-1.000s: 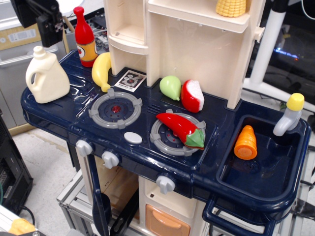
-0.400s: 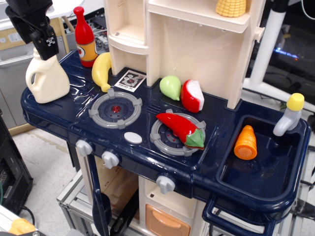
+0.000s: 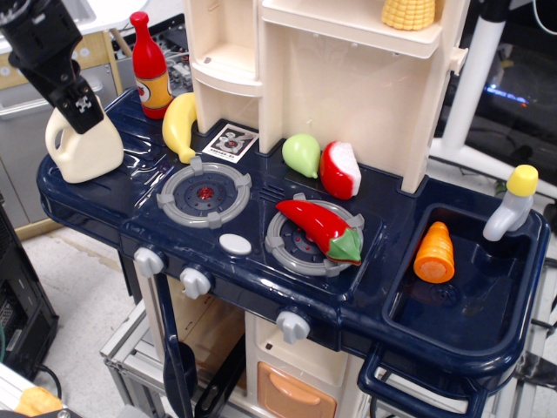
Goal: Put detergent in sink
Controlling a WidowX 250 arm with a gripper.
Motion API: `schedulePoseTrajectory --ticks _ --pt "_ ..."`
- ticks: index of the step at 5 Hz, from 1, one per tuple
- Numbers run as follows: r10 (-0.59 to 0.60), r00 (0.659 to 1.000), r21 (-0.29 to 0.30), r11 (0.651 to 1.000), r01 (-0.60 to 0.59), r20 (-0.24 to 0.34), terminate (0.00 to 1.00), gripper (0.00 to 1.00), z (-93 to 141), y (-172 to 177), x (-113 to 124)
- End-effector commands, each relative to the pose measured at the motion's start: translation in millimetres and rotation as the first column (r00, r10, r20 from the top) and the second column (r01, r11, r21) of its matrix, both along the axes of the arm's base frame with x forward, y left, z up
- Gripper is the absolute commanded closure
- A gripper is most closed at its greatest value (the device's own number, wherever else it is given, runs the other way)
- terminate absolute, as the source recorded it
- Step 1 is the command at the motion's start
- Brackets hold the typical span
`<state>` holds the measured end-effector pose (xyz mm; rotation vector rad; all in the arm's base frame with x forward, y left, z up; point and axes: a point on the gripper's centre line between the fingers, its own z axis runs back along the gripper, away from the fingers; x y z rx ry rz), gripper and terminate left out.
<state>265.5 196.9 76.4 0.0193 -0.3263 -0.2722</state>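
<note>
The detergent is standing upright at the far left end of the navy counter, well apart from the sink at the right end, where 1 orange carrot is lying. The black gripper is sitting directly over the jug's cap, hiding it; whether its jaws are gripping or parted cannot be told. A banana is lying near the jug.

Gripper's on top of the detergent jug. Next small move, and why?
Probably close and lift. The black gripper covers the cap of the cream-white plastic detergent jug, which stands at the counter's left end; the navy-blue sink basin is far right. Finger state is unclear.
</note>
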Motion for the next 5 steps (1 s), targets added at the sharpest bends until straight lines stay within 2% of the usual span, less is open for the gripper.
schedulePoseTrajectory --ticks 1,2,3,4,5 --pt "0.014 0.998 -0.018 1.000 -0.013 0.068 0.00 1.00 2 7 2" --pt "0.031 0.999 -0.030 0.999 -0.030 0.039 0.00 1.00 12 1 4" --pt "0.128 0.992 -0.066 0.989 -0.129 -0.019 0.00 1.00 50 -36 11" --pt "0.276 0.960 -0.081 0.957 -0.280 -0.055 0.00 1.00 84 -82 7" --pt "0.425 0.904 -0.123 0.895 -0.428 -0.053 0.00 1.00 98 -130 7"
